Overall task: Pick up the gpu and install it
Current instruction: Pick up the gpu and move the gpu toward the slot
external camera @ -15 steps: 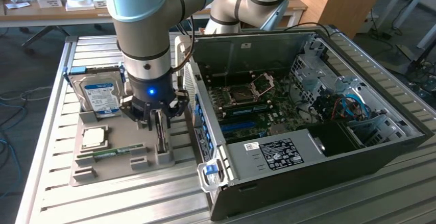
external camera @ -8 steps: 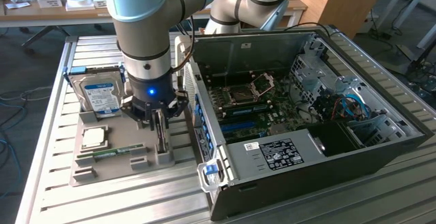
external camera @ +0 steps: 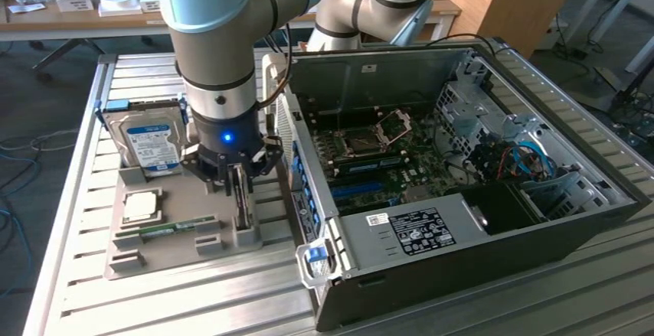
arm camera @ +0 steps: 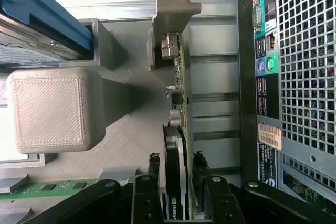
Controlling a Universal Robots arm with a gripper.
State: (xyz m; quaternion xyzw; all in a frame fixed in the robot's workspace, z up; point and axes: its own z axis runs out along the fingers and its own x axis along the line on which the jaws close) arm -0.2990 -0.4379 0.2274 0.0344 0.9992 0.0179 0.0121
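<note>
The gpu [external camera: 242,207] stands on edge in a slot of the grey holder [external camera: 168,263], just to the exterior view's left of the open computer case [external camera: 572,221]. In the wrist view the gpu [arm camera: 179,85] shows its green board edge, a dark cooler face and a pale metal bracket [arm camera: 170,14] at its far end. My gripper [external camera: 239,187] has come straight down over the card. Its black fingers [arm camera: 152,167] stand by both faces near the card's close end, but my gripper [arm camera: 175,165] is not yet shut on the gpu, which still sits in its slot.
In the holder are a blue-labelled hard drive [external camera: 152,143], a processor chip [external camera: 141,206] and a green RAM stick [external camera: 176,229]. The case's rear port panel [arm camera: 265,72] stands close beside the card. The motherboard [external camera: 378,160] lies exposed inside. Everything rests on a slatted metal table [external camera: 92,305].
</note>
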